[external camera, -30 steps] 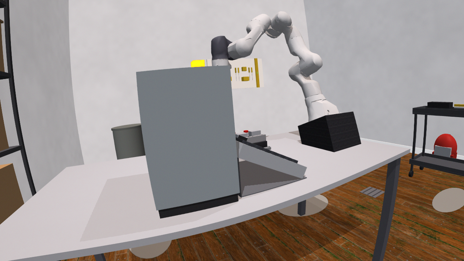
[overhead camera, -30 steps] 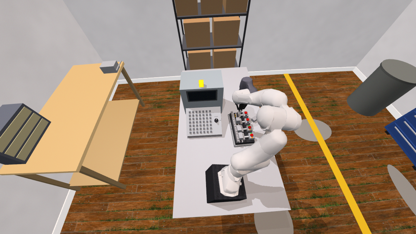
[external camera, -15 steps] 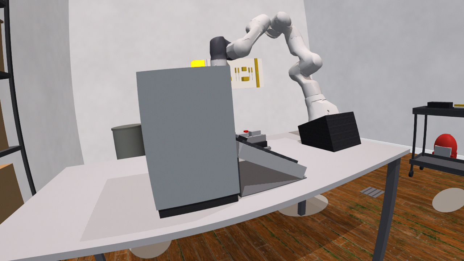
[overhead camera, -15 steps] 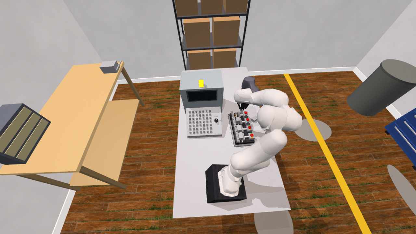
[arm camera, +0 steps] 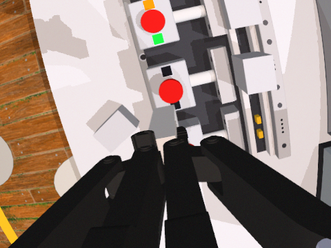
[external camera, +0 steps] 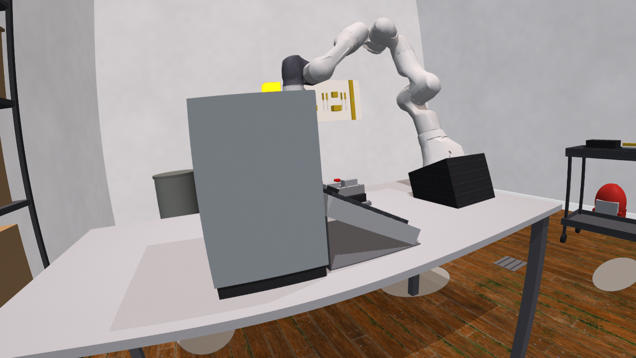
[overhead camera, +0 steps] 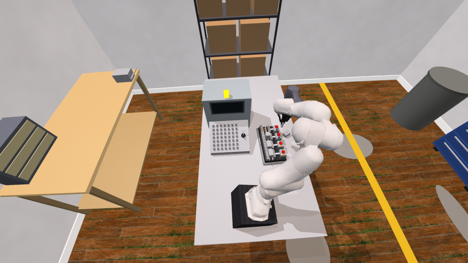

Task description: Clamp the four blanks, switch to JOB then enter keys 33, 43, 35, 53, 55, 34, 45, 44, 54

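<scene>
Red valve knobs ran in a row down the vise fixture (arm camera: 272,96), and the gripper (arm camera: 162,142) hung over the near end of that row with its black fingers pressed fully together, nothing between them. Closed like that, it looked set to work as a blunt pusher rather than a clamp.

Two valve blocks farther along showed amber and green lenses lit; one of them (arm camera: 153,21) had its blank (arm camera: 237,2) seated on the rails opposite. The next block (arm camera: 170,90) showed both lenses dark, though a second blank (arm camera: 255,73) lay on that station's rails. The nearest station was mostly hidden behind the fingers, so its state could not be read. One loose blank (arm camera: 114,128) lay on the table (arm camera: 74,18) just beside the fixture, apart from any rails. The amber lamp (overhead camera: 226,93) on the cabinet (overhead camera: 226,85) was lit, so the machine was probably in TEACH.

The step in hand appeared to be pushing a valve in. Doing it well likely meant centring the closed fingertips on the red knob, pressing straight along its stem, then checking that green came on and that the blank did not stick out.
</scene>
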{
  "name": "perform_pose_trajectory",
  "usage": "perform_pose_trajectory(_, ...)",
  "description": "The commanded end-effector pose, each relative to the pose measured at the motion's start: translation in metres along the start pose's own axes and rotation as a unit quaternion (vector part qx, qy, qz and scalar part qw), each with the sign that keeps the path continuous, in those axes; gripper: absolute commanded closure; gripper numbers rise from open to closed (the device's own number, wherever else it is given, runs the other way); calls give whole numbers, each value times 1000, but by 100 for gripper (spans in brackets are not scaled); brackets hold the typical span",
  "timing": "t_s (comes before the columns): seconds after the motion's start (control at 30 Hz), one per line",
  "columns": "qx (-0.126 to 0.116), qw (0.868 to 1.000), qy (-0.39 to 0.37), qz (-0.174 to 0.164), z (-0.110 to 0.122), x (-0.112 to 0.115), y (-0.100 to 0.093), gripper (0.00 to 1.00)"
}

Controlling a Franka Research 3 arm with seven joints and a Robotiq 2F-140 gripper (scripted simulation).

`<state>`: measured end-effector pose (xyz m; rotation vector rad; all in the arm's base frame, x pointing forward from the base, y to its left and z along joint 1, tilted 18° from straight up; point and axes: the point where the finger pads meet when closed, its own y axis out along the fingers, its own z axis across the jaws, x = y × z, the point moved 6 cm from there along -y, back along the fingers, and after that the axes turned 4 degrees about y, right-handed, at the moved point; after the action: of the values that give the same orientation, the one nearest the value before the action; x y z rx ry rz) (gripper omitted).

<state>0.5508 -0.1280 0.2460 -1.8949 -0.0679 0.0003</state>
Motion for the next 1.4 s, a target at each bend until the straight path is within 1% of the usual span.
perform_pose_trajectory(0.0, 2, 1000, -21, 3, 2, 0, 0, 100)
perform_pose_trajectory(0.97, 2, 1000, -21, 3, 2, 0, 1, 100)
perform_pose_trajectory(1.17, 2, 1000, -21, 3, 2, 0, 6, 100)
perform_pose_trajectory(1.37, 2, 1000, -21, 3, 2, 0, 19, 100)
